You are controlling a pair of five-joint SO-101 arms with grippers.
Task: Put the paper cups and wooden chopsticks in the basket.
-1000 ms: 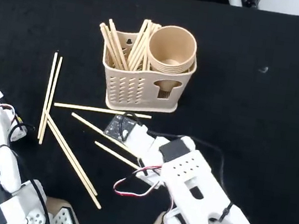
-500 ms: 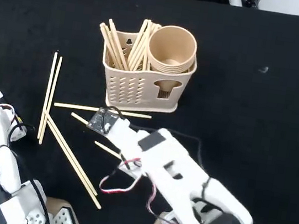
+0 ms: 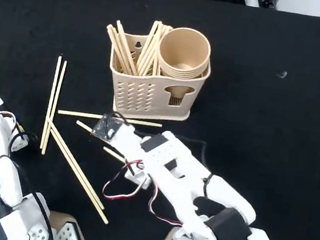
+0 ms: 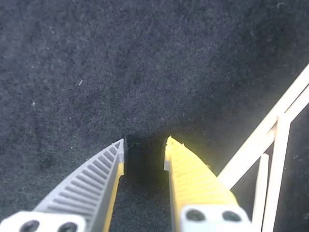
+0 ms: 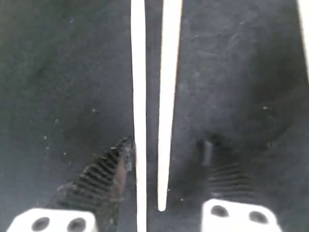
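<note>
My right fingers (image 5: 108,169) are open astride two chopsticks (image 5: 169,72); I should lower flush to the counter (image 5: 58,58), centre both, then close gently. Left fingers (image 4: 193,183) sit parted, empty.

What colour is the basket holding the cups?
The basket is beige, with slotted walls; the high view shows it best.

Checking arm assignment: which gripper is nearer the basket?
Right. The right gripper sits over loose chopsticks just in front of the basket; the left gripper is farther off, beside the leftmost chopsticks.
</note>
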